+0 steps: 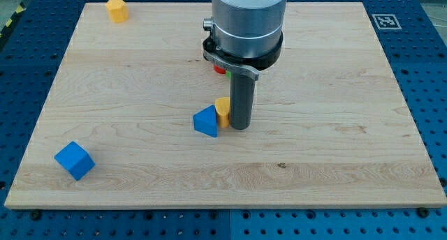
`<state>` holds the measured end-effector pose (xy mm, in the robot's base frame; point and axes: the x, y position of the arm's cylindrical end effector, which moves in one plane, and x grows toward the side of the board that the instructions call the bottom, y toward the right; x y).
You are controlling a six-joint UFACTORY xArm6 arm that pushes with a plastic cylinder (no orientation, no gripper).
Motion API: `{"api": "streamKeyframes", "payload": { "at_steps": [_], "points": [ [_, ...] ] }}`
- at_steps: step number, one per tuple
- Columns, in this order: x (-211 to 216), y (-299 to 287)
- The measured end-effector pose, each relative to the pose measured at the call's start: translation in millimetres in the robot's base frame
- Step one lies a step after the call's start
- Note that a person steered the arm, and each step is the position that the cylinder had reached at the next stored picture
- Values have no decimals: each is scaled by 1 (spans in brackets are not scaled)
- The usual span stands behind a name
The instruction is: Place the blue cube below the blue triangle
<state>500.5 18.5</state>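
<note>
The blue cube point(74, 160) lies near the board's bottom left corner. The blue triangle point(206, 121) sits near the middle of the board, touching a small yellow block point(222, 109) on its right. My tip point(239, 127) rests on the board just right of the yellow block and the blue triangle, far to the right of the blue cube. The arm's grey body hides the board above the tip.
A yellow block point(117, 9) sits at the view's top left. Bits of a red block point(218, 67) and a green block point(229, 75) peek out from under the arm's body. The wooden board point(335, 149) lies on a blue perforated table.
</note>
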Motion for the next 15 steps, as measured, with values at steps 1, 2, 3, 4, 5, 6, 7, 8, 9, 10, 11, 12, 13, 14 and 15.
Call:
{"api": "streamKeyframes", "payload": {
  "at_steps": [1,2,3,4,5,6,7,8,9,10,11,12,13,14,15],
  "points": [
    [0,4],
    [0,36],
    [23,33],
    [60,-8],
    [67,-47],
    [51,-55],
    [33,-52],
    [18,-50],
    [14,-50],
    [21,-51],
    [50,-76],
    [79,-125],
    [96,-161],
    [110,-205],
    [112,-252]
  ]
}}
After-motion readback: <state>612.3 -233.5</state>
